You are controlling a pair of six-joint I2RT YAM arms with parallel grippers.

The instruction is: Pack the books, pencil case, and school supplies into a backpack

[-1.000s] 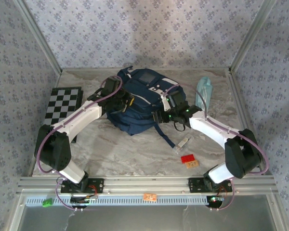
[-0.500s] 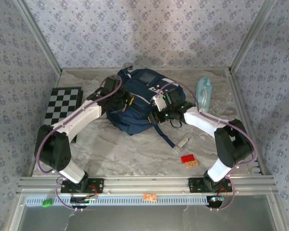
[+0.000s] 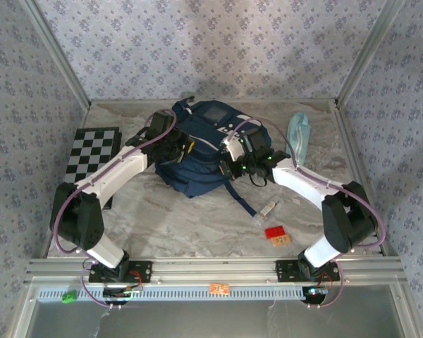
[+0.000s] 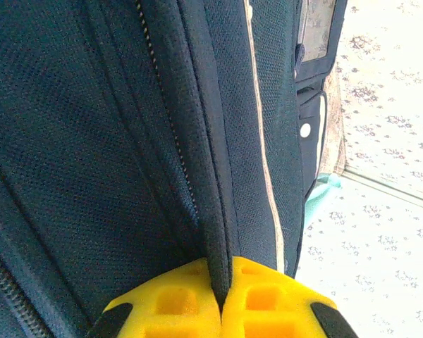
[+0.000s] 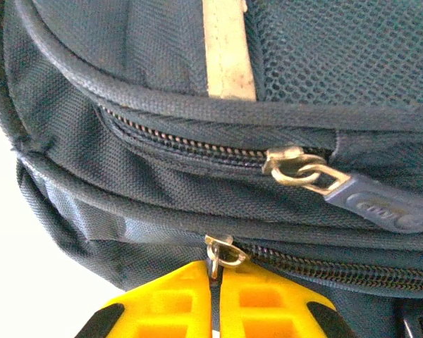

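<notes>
Now right claw (image 5: pixel 217 276) has closed on a zipper pull (image 5: pixel 224 251); left claw (image 4: pixel 222 285) stays pinching the backpack (image 3: pixel 204 141)

Both arms extended inward, left fingers (image 4: pixel 170 304) clamped together, right fingers (image 5: pixel 173 301) clamped together

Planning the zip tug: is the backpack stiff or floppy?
Probably floppy: the backpack folds into a ridge in the left claw. It may slide on the smooth table. The small zipper pull at the right claw could slip out.
</notes>
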